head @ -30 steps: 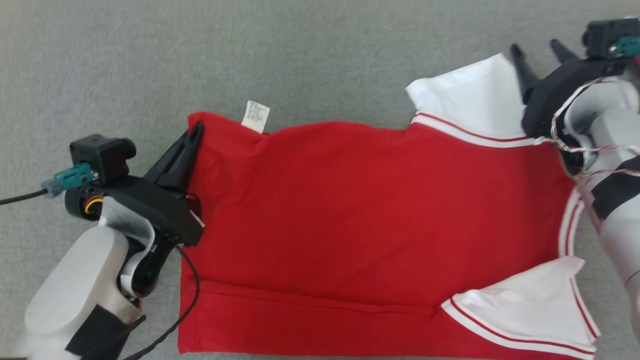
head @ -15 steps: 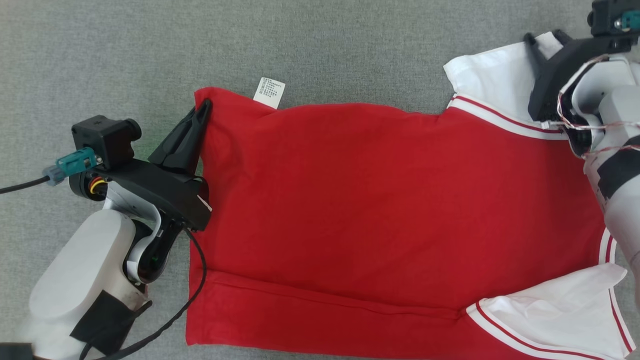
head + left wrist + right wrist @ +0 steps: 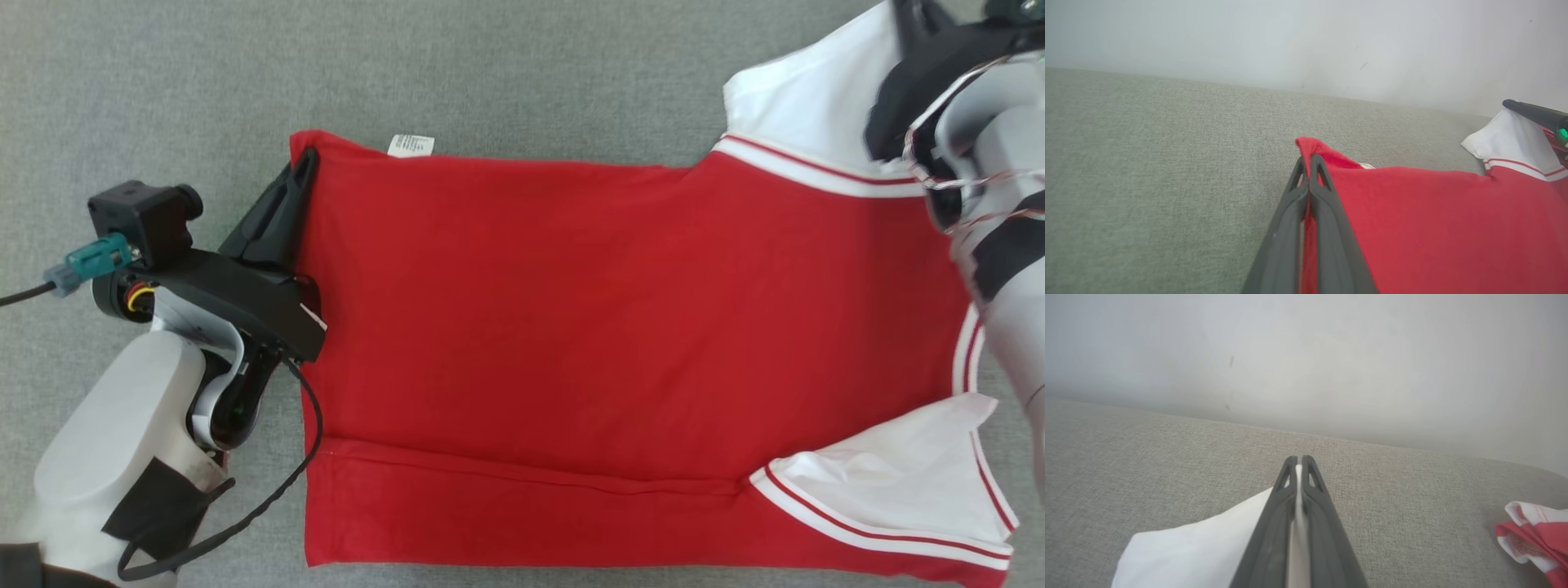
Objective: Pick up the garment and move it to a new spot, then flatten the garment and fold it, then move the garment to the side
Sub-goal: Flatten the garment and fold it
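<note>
1. Head view, surface: a grey woven surface [image 3: 490, 65] carries the garment [image 3: 571, 310], a red shirt with white, red-striped sleeves. It is spread nearly flat, with a fold line running near its lower edge.
2. Head view, arms: the left gripper [image 3: 304, 163] lies along the garment's left edge, fingers pressed together on its upper left corner, beside the white label [image 3: 411, 145]. Its pale forearm [image 3: 106, 457] and a looping black cable [image 3: 286, 490] sit left of the garment. The right gripper [image 3: 918, 16] is at the garment's upper right, on the upper sleeve [image 3: 808, 98].
3. Head view, room: bare grey surface lies above and left of the garment. The lower sleeve [image 3: 890, 482] reaches the picture's bottom right.
4. Left wrist view: a pale wall [image 3: 1290, 41] rises behind the surface [image 3: 1147, 163]. The left gripper [image 3: 1309, 163] pinches the garment's [image 3: 1433, 228] raised red corner. Open surface lies left of the garment.
5. Right wrist view: the same wall [image 3: 1331, 355] and surface [image 3: 1412, 498]. The right gripper [image 3: 1298, 461] is closed on the garment's white sleeve [image 3: 1200, 547], with white cloth showing between the fingers. A crumpled red-and-white bit of cloth [image 3: 1535, 535] lies well right of the sleeve; whether it belongs to the garment I cannot tell.
</note>
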Robot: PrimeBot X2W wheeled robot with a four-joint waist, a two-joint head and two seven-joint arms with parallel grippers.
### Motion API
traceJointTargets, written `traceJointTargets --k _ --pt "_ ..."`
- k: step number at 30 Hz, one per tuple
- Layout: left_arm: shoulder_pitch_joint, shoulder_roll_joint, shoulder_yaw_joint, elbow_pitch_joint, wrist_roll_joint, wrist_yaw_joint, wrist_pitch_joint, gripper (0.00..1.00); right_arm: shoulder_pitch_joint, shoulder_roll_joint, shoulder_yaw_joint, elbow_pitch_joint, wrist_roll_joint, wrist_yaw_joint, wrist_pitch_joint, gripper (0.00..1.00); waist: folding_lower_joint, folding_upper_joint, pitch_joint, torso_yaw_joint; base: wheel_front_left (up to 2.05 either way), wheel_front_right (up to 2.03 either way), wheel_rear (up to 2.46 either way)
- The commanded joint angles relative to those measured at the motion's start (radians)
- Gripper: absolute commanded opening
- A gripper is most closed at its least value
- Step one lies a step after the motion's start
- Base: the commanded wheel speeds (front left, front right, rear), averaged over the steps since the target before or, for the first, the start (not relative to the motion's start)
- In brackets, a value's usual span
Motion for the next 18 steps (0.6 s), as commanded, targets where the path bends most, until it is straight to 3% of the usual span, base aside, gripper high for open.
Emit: traceJointTargets --k 1,9,18 --pt "0.006 0.000 -0.007 0.015 -0.014 0.001 -0.013 0.00 0.030 0.010 0.001 0.002 0.013 0.000 -0.027 0.00 -0.0001 -0.0001 -0.028 -0.017 0.00 0.00 0.00" --pt "0.054 0.027 -0.024 0.054 -0.038 0.001 -0.040 0.00 0.133 0.017 0.013 -0.067 0.093 0.000 -0.106 0.00 -0.0001 -0.0001 -0.103 -0.065 0.00 0.00 0.00" --pt "0.146 0.047 -0.038 0.034 -0.041 0.004 -0.069 0.00 0.346 -0.016 0.039 -0.283 0.232 0.000 -0.149 0.00 -0.0001 -0.0001 -0.177 -0.106 0.00 0.00 0.00"
